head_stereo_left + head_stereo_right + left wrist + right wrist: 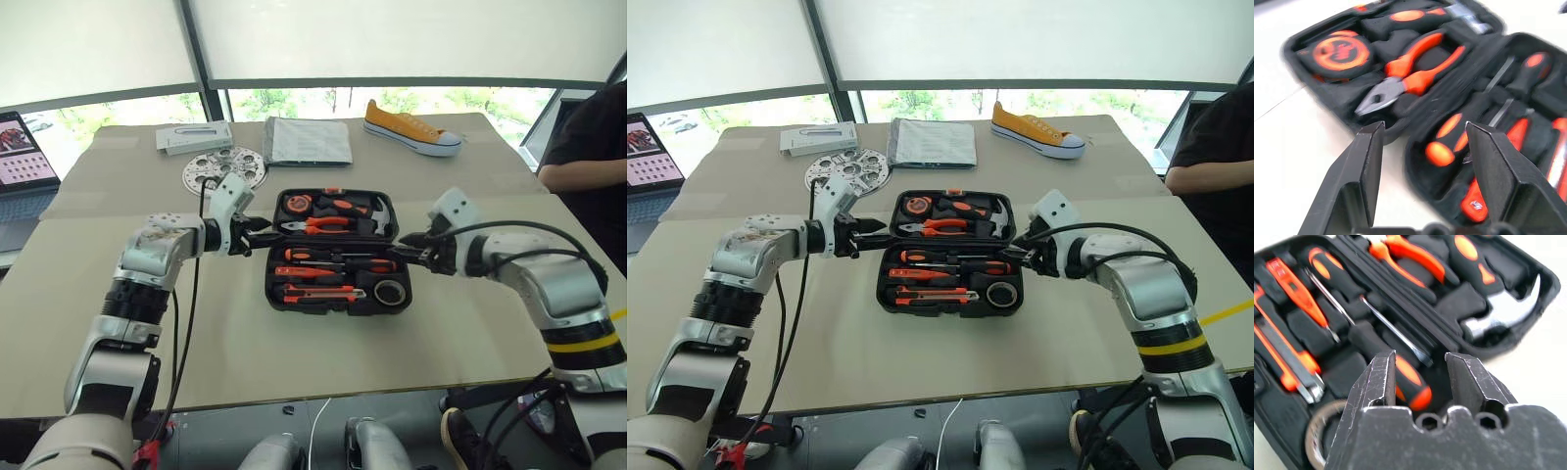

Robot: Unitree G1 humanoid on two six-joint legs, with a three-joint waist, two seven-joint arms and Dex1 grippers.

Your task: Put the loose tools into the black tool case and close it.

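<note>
The black tool case (270,292) lies open flat in the middle of the table. Its near half holds two long screwdrivers (338,265), a thin orange tester screwdriver (1295,286), the utility knife (318,292) and the tape roll (390,291). The far half holds a hammer (370,208), pliers (328,224) and a tape measure (298,205). My left gripper (270,234) is open at the case's left side by the hinge line, with nothing between its fingers. My right gripper (405,245) is open at the case's right side, just off a screwdriver handle (1410,379).
Behind the case are a perforated metal disc (223,168), a white box (194,137), a grey flat folder (308,140) and a yellow sneaker (411,127). A laptop (24,157) stands at the far left. A person's arm (583,171) rests at the right edge.
</note>
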